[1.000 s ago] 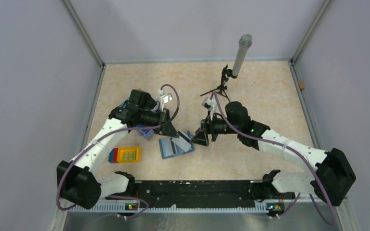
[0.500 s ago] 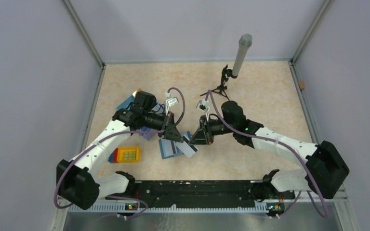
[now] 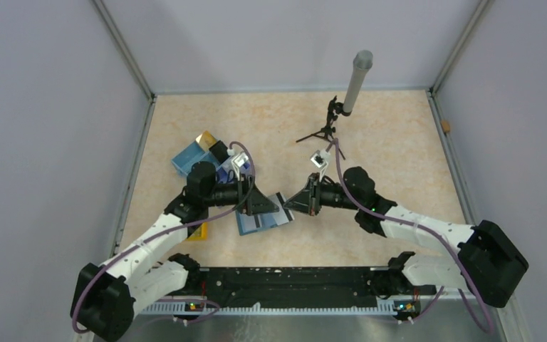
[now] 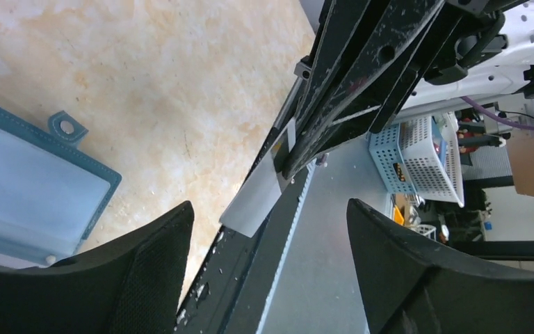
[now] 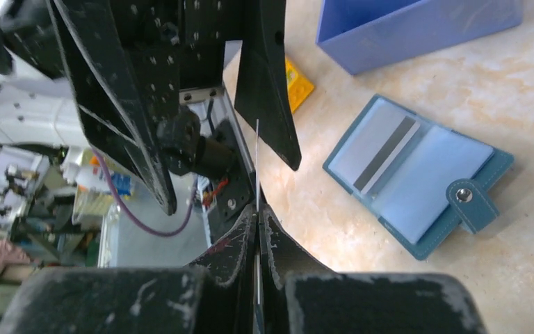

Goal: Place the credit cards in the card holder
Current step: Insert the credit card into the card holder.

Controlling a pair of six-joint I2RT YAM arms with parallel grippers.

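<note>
Right hand (image 5: 257, 212) clenched on one end of a credit card (image 5: 256, 167), judged light, stiff and slippery; left hand (image 4: 270, 209) released, empty.

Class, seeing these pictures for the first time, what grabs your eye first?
At the centre of the table, the right gripper pinches a pale card face up, tip to tip with the open fingers of the left gripper. Close beside them lies the teal card holder, spread open.

Card holder (image 3: 260, 224) lies front centre; tray box (image 3: 187, 158) behind it to the left, tripod (image 3: 325, 130) behind to the right
</note>
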